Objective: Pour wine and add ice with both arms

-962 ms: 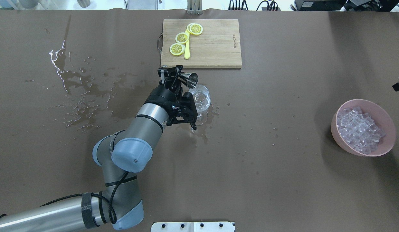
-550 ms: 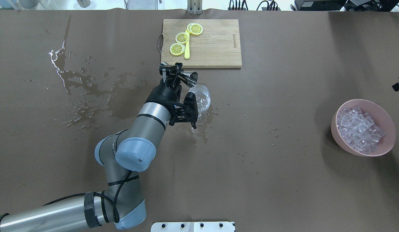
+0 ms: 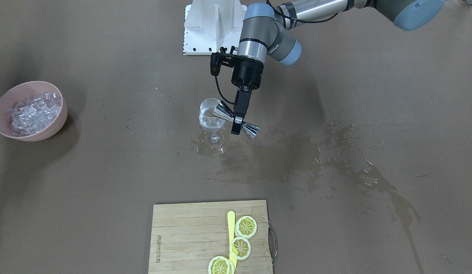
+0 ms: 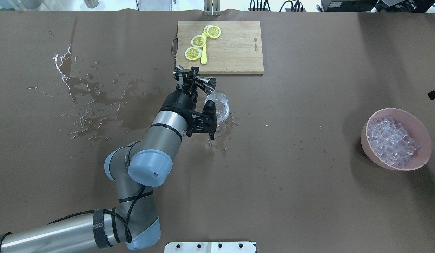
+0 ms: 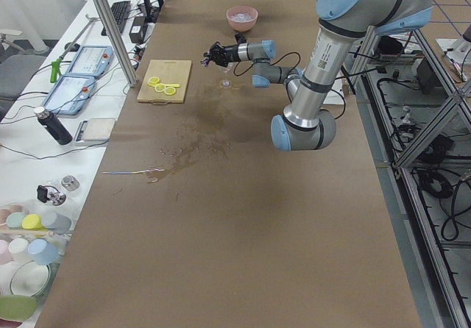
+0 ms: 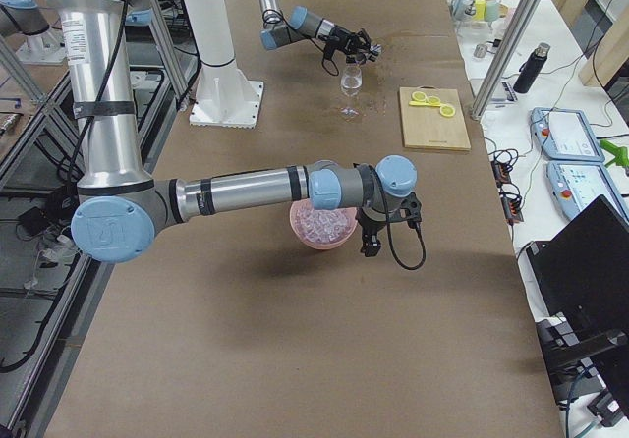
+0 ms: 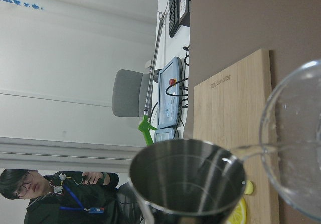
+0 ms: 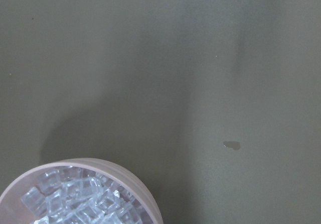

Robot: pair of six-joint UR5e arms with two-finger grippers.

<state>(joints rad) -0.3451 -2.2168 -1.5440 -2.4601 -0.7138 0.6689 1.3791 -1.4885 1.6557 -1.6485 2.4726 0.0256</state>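
Wet table bears cutting board, bowl of ice.

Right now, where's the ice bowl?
Overhead view: the pink bowl of ice sits near the right edge of the table, on the robot's right side, well apart from the wine glass at centre.

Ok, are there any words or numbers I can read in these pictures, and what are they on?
None is clear enough to quote.
On the cutting board: a small printed brand mark near one edge, too blurred to read.
On the left arm: faint lettering on a wrist joint, too small to read.
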